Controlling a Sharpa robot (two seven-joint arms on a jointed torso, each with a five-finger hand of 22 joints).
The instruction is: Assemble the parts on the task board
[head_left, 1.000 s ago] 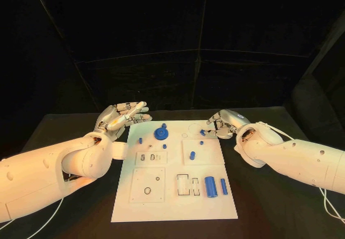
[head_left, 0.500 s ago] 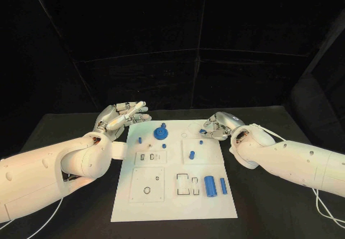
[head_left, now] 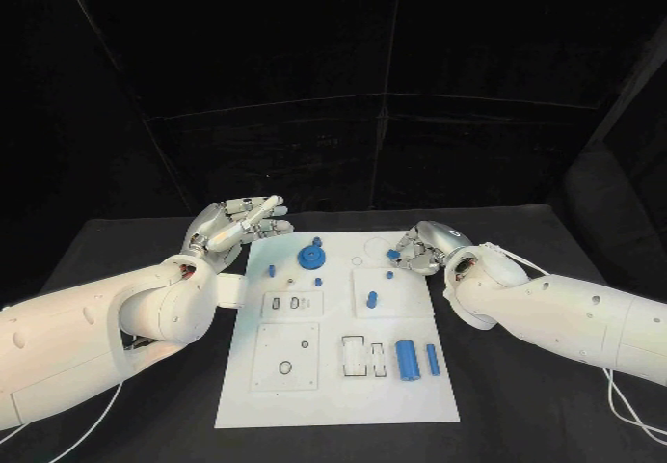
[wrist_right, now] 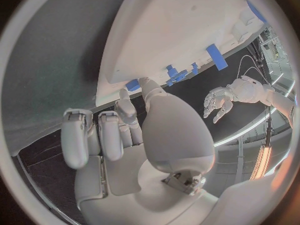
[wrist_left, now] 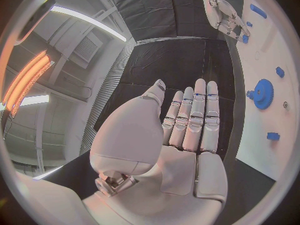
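Reaching at the white task board's (head_left: pixel 338 386) far right corner, the curled right hand (head_left: pixel 421 245) is touching a small blue peg (head_left: pixel 392 256); grasp unclear; left hand (head_left: pixel 239 225) is hovering released.

Tabletop (head_left: pixel 125 251) black, plain. Board (head_left: pixel 333 405) white, with thin dark outlines of slots and small rings. Parts on it mostly blue: gear (head_left: pixel 313 258) bright blue, far middle; fat cylinder (head_left: pixel 406 360) and thin rod (head_left: pixel 433 360) blue, near right; small pegs (head_left: pixel 373 300) blue, mid-board. Both arms white, glossy. Left hand (head_left: pixel 239 225) silver with pale pads and dark seams at the fingers. Right hand (head_left: pixel 425 245) silver too, a blue piece (head_left: pixel 393 255) at its fingertips. Backdrop black.
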